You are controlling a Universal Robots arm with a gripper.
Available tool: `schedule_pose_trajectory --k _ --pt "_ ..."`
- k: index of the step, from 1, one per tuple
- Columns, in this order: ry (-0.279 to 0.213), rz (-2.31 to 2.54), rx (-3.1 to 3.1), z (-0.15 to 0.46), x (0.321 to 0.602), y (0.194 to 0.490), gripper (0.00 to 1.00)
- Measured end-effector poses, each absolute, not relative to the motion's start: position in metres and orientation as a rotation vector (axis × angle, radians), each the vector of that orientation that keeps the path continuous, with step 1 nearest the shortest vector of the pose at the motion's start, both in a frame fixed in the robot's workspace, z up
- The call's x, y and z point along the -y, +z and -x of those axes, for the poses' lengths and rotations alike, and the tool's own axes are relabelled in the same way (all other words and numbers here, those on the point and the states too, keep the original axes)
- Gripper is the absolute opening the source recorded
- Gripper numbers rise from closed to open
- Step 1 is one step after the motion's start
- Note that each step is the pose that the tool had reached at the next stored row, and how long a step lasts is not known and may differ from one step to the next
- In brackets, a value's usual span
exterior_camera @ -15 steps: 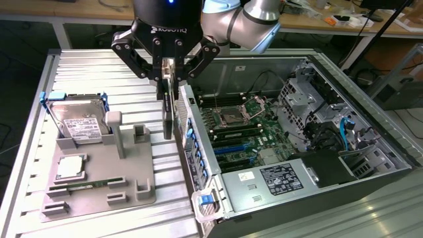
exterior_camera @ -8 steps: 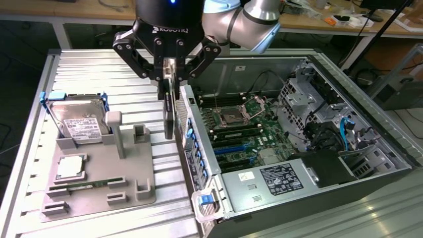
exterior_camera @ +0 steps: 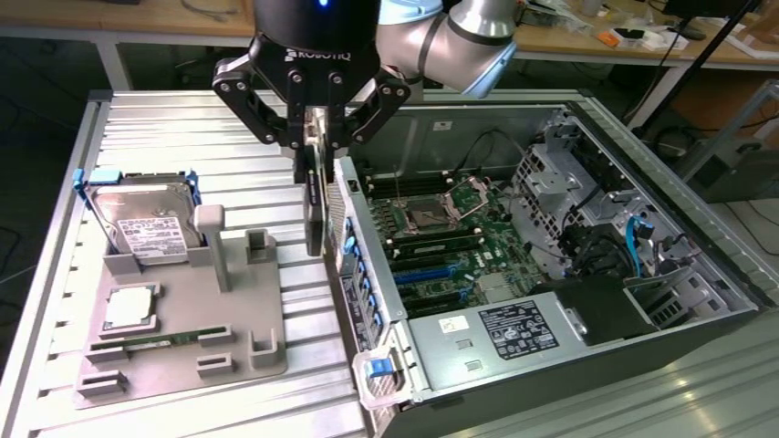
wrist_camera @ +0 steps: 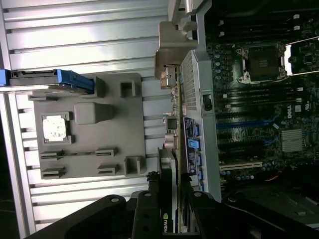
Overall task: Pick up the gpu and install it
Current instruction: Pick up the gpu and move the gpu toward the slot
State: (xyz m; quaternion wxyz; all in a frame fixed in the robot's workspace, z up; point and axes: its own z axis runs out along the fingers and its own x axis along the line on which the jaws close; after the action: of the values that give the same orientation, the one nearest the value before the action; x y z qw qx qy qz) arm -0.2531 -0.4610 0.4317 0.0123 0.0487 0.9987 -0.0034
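Now grips the thin, dark, silver-trimmed gpu [exterior_camera: 314,196] card edge-on in the black two-fingered tool [exterior_camera: 314,141], between the grey moulded parts tray [exterior_camera: 244,310] and the open computer case [exterior_camera: 356,274]. Risks snagging the case's rear wall, or tilting in so narrow a pinch.

We find the holder tray [exterior_camera: 262,310] on the table [exterior_camera: 182,119], at the exterior view's left of the computer case [exterior_camera: 718,274]; the gpu [exterior_camera: 314,214] hangs in the gripper [exterior_camera: 314,146] between them; the hard drive [exterior_camera: 146,224] stands on the tray.
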Motion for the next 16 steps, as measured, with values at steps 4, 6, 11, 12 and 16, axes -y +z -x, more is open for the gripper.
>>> schedule_pose_trajectory --k 4,6,11,12,16 --pt "-0.011 -0.152 -3.113 0.2518 0.4610 0.4317 0.27" --pt "-0.011 -0.152 -3.113 0.2510 0.4610 0.4317 0.27" --pt "-0.011 -0.152 -3.113 0.2490 0.4610 0.4317 0.27" --pt "-0.011 -0.152 -3.113 0.2485 0.4610 0.4317 0.27" --pt "-0.011 -0.152 -3.113 0.2472 0.4610 0.4317 0.27"
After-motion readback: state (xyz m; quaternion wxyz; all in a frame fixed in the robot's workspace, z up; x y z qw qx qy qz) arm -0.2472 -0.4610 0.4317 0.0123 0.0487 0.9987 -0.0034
